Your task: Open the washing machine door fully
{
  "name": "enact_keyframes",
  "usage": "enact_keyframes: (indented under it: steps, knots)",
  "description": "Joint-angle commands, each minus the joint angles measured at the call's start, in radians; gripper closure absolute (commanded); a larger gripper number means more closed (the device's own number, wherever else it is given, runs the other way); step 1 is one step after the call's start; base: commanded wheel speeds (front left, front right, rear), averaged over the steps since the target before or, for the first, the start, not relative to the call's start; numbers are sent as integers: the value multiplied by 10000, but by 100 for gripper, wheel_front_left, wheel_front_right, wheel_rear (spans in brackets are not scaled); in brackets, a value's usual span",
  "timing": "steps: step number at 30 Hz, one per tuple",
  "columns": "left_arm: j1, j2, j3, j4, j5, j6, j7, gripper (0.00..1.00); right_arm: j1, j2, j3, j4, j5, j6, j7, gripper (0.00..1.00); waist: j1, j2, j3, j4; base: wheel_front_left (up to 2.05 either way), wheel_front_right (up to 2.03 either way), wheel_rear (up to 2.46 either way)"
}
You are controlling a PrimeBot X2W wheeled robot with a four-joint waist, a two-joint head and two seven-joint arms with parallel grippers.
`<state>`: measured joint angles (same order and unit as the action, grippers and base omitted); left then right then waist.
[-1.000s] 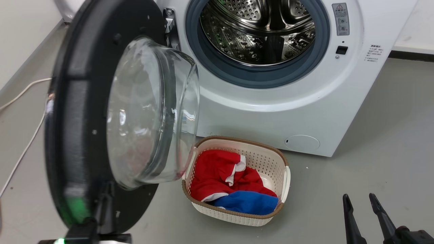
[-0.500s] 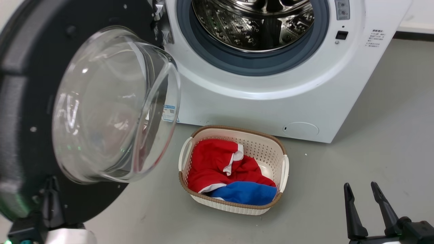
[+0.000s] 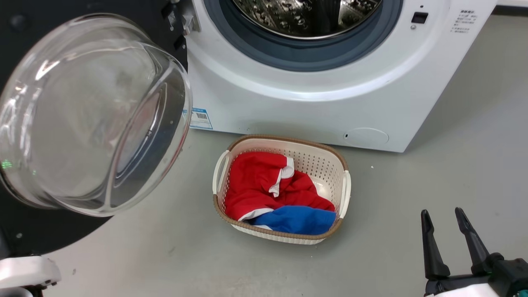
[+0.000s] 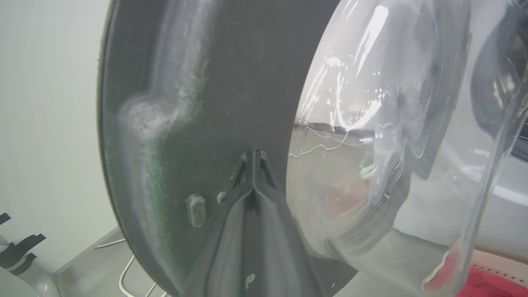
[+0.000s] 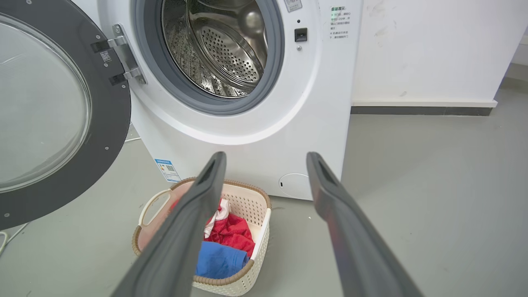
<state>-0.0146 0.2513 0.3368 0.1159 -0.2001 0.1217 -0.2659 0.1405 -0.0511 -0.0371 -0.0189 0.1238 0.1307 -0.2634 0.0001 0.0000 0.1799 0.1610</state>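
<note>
The washing machine door point(image 3: 41, 231) stands swung out to the left of the washing machine point(image 3: 309, 107), its clear glass bowl point(image 3: 90, 115) bulging toward me. In the left wrist view my left gripper point(image 4: 253, 154) is shut, its tips together against the door's black inner ring point(image 4: 206, 103) beside the glass bowl point(image 4: 392, 123). My right gripper point(image 3: 443, 218) hangs open and holds nothing at the lower right, well away from the machine. The right wrist view shows the door point(image 5: 111, 103) on its hinge, the steel drum point(image 5: 218, 45) uncovered, and the right gripper point(image 5: 266, 159) open.
A cream laundry basket point(image 3: 280, 189) with red and blue clothes sits on the grey floor just in front of the machine, right of the door. A white cable point(image 4: 123, 276) runs along the floor by the left wall. Open floor lies to the right of the basket.
The door has swung further left and wider open, with the left gripper against it. The head camera has tilted down, so the machine sits higher in view. The right gripper stays open.
</note>
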Motion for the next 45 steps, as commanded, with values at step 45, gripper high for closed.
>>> enact_keyframes:
  steps: [45]
  knots:
    - [-1698, 867, 2267, 2287, 832, -2094, 4, 100, -260, 18, -97, -94, -77, 0, -19, 0, -1, 0, -284, -490, 0, 0, 0]
